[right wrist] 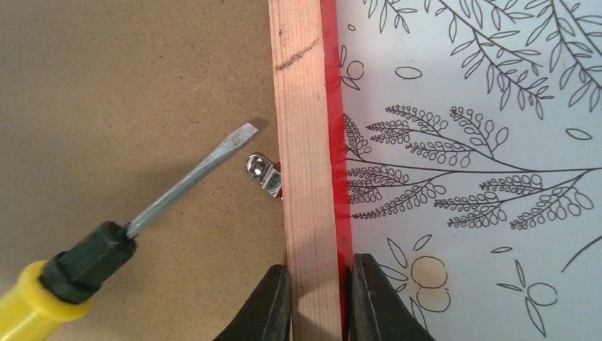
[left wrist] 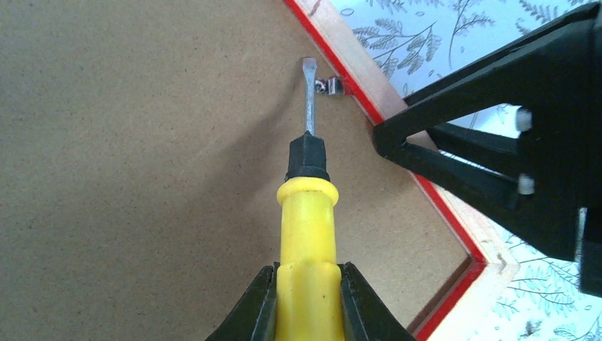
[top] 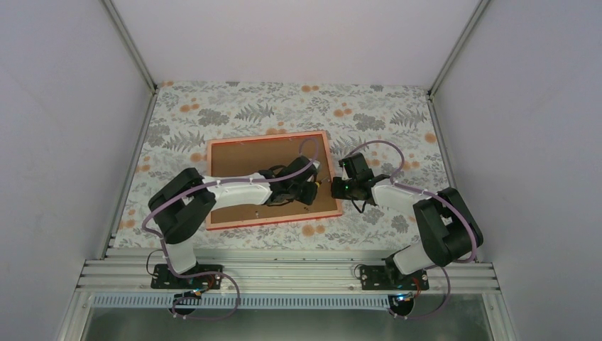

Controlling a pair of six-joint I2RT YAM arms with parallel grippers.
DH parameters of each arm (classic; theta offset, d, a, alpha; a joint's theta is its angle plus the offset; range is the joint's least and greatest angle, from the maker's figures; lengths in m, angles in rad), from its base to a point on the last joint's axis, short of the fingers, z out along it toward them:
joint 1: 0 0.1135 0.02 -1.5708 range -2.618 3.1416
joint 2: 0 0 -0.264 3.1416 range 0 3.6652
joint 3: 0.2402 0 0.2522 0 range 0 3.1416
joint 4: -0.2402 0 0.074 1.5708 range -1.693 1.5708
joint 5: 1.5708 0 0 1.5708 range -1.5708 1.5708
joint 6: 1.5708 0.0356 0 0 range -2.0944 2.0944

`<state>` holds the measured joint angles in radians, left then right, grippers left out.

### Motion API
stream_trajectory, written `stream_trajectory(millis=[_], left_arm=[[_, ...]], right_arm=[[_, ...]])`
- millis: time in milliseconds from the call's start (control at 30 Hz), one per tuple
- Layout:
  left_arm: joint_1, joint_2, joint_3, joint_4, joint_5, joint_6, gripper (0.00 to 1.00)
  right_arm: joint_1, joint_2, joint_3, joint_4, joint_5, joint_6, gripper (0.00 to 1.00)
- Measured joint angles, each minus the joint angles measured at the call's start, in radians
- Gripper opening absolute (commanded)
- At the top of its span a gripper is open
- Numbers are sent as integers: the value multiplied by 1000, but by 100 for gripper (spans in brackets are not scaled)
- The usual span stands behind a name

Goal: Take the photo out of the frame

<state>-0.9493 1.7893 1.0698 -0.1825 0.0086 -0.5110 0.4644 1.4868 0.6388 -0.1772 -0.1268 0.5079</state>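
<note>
floral tablecloth [top: 383, 121] is carrying the frame [top: 270, 221], which your right claw [right wrist: 317, 284] is clamping; left claw [left wrist: 307, 288] is pinching the screwdriver [left wrist: 307, 213], blade ahead beside a backing tab [left wrist: 332, 87]. next, lever it aside.

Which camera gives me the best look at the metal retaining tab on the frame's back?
Right wrist: the tab is sharp, large and unobstructed, beside the screwdriver. Left wrist shows it smaller and blurred. In top external it is too small to make out.
</note>
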Motion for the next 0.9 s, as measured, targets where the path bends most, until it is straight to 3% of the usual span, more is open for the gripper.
stream_trajectory(millis=[900], left_arm=[[-7,24,40,-82,40,100,2]], right_arm=[[0,0,0,-1,0,0,14]])
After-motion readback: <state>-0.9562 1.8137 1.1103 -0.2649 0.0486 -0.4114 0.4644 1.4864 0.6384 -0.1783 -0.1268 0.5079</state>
